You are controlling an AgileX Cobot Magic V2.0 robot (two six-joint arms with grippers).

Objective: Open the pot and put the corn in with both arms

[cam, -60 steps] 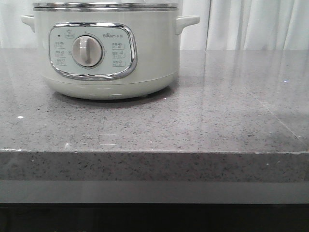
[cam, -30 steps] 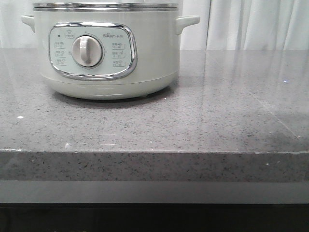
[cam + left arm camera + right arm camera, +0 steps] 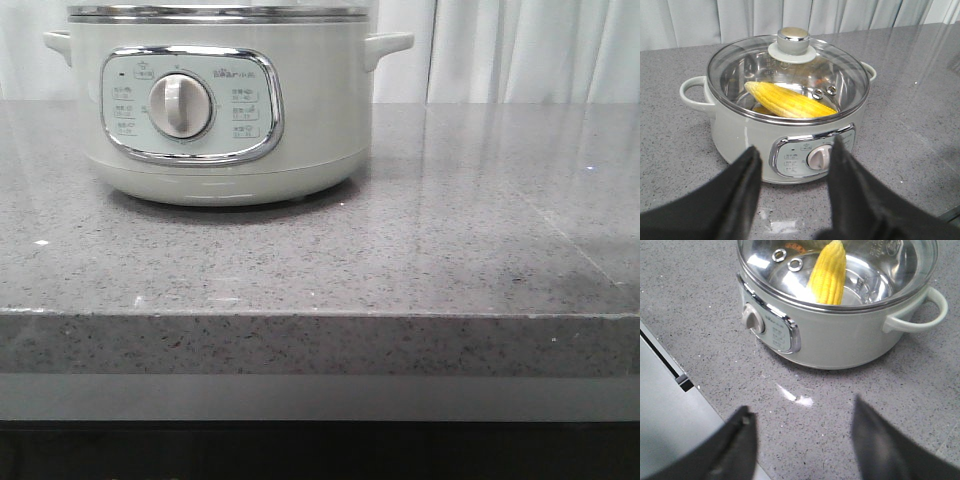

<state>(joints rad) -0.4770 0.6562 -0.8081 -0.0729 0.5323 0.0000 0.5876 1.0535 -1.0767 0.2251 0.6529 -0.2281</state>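
Note:
The pot [image 3: 220, 110] stands at the far left of the counter, its dial facing the front camera. In the left wrist view a glass lid with a round knob [image 3: 792, 40] sits on the pot [image 3: 740, 135]. The corn [image 3: 787, 102] lies inside, seen through the glass. My left gripper [image 3: 796, 147] hangs open in front of the control panel, with nothing between its fingers. In the right wrist view the corn [image 3: 829, 272] shows inside the pot [image 3: 840, 340]. My right gripper [image 3: 802, 407] is open over bare counter, short of the pot. Neither gripper shows in the front view.
The grey speckled counter [image 3: 420, 250] runs to a front edge [image 3: 320, 315]; that edge also shows close to my right gripper's fingers [image 3: 670, 385]. White curtains [image 3: 520, 50] hang behind. A small orange reflection of the corn shows in the pot beside it.

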